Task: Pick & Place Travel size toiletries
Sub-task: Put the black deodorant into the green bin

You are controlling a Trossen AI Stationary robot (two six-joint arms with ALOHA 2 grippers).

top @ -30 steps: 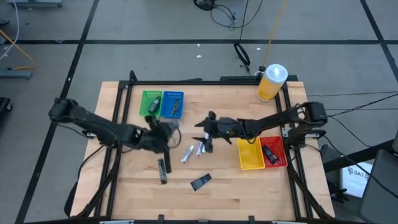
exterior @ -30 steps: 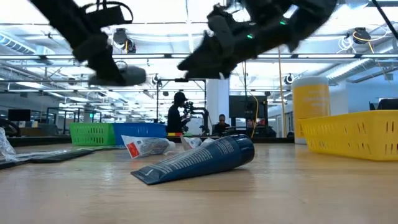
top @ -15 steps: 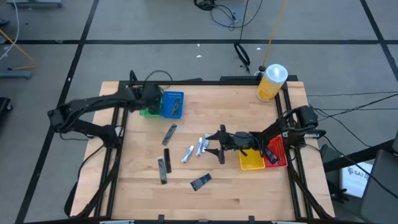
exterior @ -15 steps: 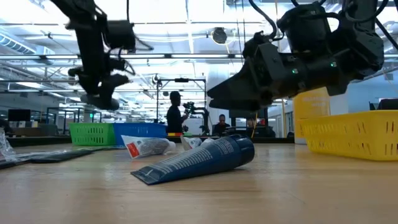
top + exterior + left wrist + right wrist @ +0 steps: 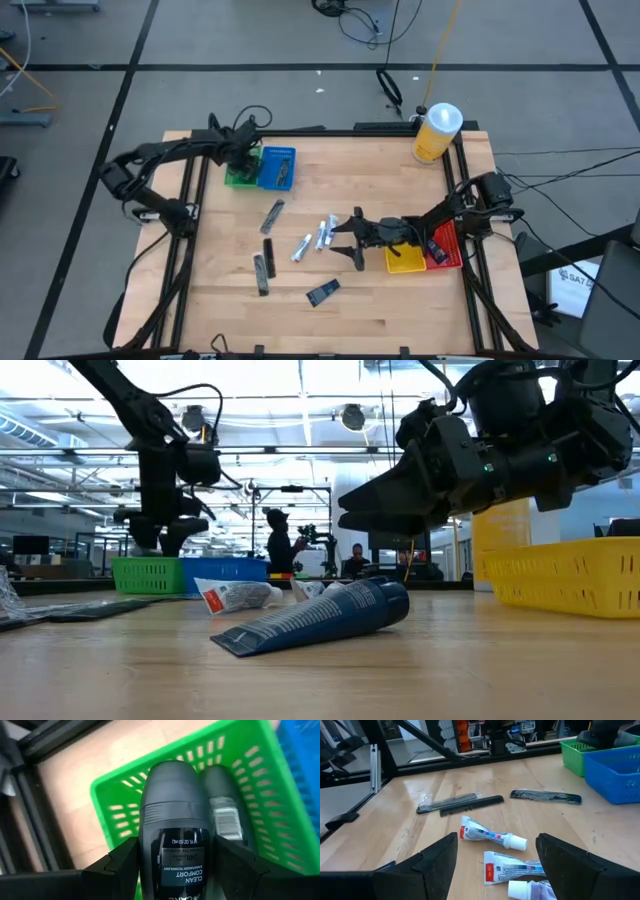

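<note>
My left gripper point(image 5: 240, 160) hangs over the green tray point(image 5: 236, 176) at the table's far left and is shut on a dark roll-on bottle point(image 5: 172, 820). A second dark bottle point(image 5: 222, 805) lies in that tray. My right gripper point(image 5: 345, 240) is open and hovers low, just right of two white-silver mini tubes point(image 5: 322, 234) point(image 5: 301, 247); its wrist view shows them ahead point(image 5: 492, 836) point(image 5: 515, 868). Dark packets point(image 5: 272, 215) point(image 5: 268, 249) point(image 5: 260, 272) and a dark tube point(image 5: 322, 292) point(image 5: 320, 615) lie flat on the table. My left gripper pinches the dark bottle's labelled body point(image 5: 175, 870) between its two fingers, one on each side. The fingers point(image 5: 122, 862) come from above, pointing down, and lie along the bottle. Its rounded cap end point(image 5: 170, 780) sticks out past them, down into the green tray; whether it touches the tray cannot be told.
A blue tray point(image 5: 277, 168) holding dark items adjoins the green one. Yellow point(image 5: 402, 258) and red point(image 5: 440, 245) trays sit at the table's right edge, under the right arm. A large yellow bottle with a white cap point(image 5: 436, 132) stands at the far right corner. A black comb point(image 5: 460, 804) lies beyond the tubes.
My left gripper has carried the dark bottle from the table's middle to the far left and now hangs over the green tray. My right gripper has drawn back toward the table's near right side and sunk lower, next to the white tubes.
</note>
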